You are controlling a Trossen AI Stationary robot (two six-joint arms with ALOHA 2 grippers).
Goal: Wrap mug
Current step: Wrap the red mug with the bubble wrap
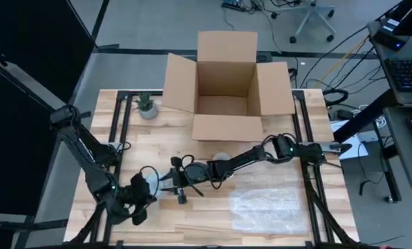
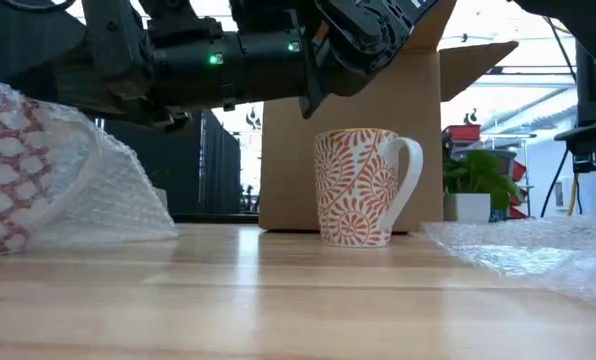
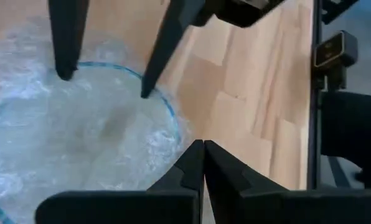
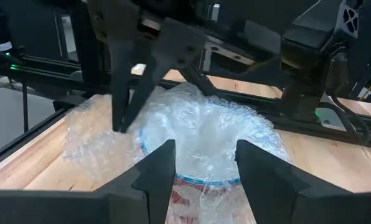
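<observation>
Bubble-wrapped mug (image 4: 198,143) lies between the parted right gripper (image 4: 201,165) fingers.

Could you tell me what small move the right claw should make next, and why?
Probably lower the open right claw to tuck the loose bubble wrap into the wrapped mug: the claw hovers right over the mug's rim, wrap bunches outside it, and the shut left claw is close by.

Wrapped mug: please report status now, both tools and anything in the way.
Left tool shut, right tool open, both at wrapped mug. Bubble wrap covers it. Second mug bare, upright near box. Nothing blocking.
</observation>
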